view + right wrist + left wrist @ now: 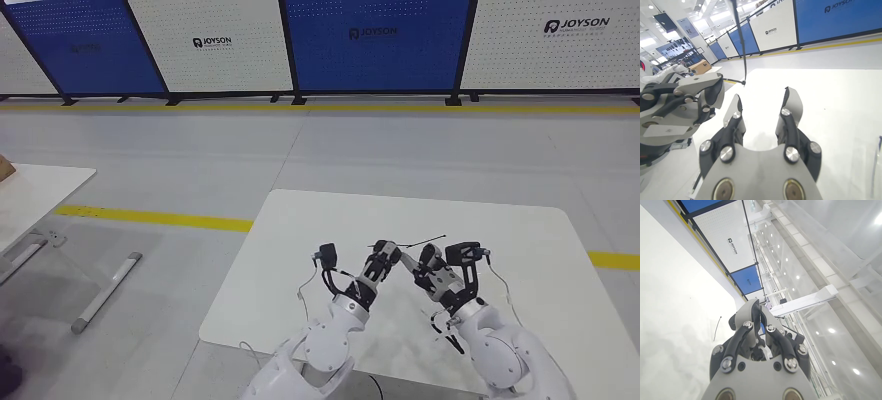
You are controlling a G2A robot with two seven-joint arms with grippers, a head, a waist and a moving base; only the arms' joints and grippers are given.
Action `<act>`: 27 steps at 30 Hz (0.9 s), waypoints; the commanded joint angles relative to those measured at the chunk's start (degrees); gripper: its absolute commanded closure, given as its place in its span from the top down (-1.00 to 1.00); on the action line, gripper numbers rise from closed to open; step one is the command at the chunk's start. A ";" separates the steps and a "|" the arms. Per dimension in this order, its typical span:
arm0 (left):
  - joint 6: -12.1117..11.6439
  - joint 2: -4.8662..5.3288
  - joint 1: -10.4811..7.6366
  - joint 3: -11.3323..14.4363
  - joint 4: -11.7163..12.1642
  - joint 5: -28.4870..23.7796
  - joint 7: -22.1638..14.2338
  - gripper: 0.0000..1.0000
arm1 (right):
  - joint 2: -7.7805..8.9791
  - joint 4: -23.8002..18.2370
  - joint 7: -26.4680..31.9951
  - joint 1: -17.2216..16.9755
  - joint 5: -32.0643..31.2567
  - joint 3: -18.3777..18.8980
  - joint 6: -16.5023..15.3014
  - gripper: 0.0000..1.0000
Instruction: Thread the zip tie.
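**Top view, left to right.** The left tool (385,256) sits at lower centre of the frame, clamped on the zip tie (424,242) a short way from its head (743,82). From that grip the strap's long axis runs rightward and slightly up-frame. It passes over the right tool (431,260), whose jaws stand wide and hold nothing. The 2 tools are close together above the white surface (520,300). Judged from this layout, the free tail lies nearer the right arm, which would take it for threading.
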 commanded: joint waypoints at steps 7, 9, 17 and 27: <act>0.24 -0.11 -0.28 0.77 0.65 0.28 -0.44 -1.00 | 0.08 -0.07 -0.44 -0.25 -0.10 0.13 -0.11 -0.32; 0.26 -0.11 -0.32 0.80 0.68 0.36 -0.48 -1.00 | 0.10 -0.11 -0.47 -0.25 -0.17 0.12 -0.17 -0.34; 0.63 -0.11 -0.47 0.87 1.06 0.72 -0.59 -1.00 | 0.12 0.08 -0.85 -0.15 -0.15 -0.13 -0.50 -0.46; 1.81 -0.17 -0.87 1.22 1.33 1.77 -0.35 -1.00 | 0.14 0.38 -1.14 0.14 -0.09 -0.36 -1.01 -0.52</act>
